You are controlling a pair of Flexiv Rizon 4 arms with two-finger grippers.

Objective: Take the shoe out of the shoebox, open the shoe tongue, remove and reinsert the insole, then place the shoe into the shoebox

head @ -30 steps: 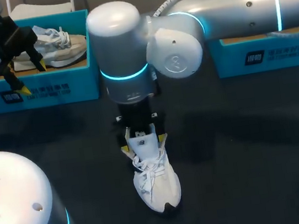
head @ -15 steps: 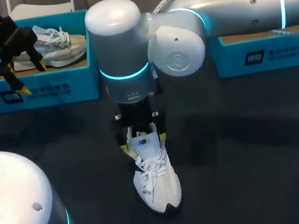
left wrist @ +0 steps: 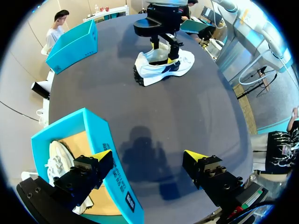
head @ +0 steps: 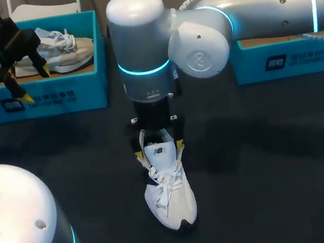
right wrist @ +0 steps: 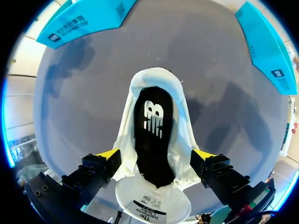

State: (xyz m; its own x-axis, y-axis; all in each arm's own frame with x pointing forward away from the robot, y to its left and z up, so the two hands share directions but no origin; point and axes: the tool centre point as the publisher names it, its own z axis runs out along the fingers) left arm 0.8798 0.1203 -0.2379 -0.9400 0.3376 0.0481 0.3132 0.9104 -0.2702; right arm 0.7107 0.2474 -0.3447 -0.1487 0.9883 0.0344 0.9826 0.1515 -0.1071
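Observation:
A white shoe (head: 168, 194) lies on the black table, toe toward the near edge. My right gripper (head: 159, 150) hangs over its heel, open, with a yellow tip on either side of the collar. In the right wrist view the shoe (right wrist: 156, 84) gapes between the fingers of the right gripper (right wrist: 156, 156). Its tongue (right wrist: 152, 199) is folded back, and the black insole (right wrist: 154, 135) lies inside. My left gripper (head: 23, 77) hangs open over the front wall of the left teal shoebox (head: 44, 102). It straddles that wall of the shoebox (left wrist: 114, 182) in the left wrist view, where the left gripper (left wrist: 149, 156) holds nothing.
A second pale shoe (head: 61, 51) rests in the left shoebox. Another teal shoebox (head: 286, 58) stands at the back right, under my right arm. Both boxes sit along the table's far edge.
My right arm has shifted a little to the right and away from the near edge, leaving more of the tongue showing. The shoe and my left arm have stayed put.

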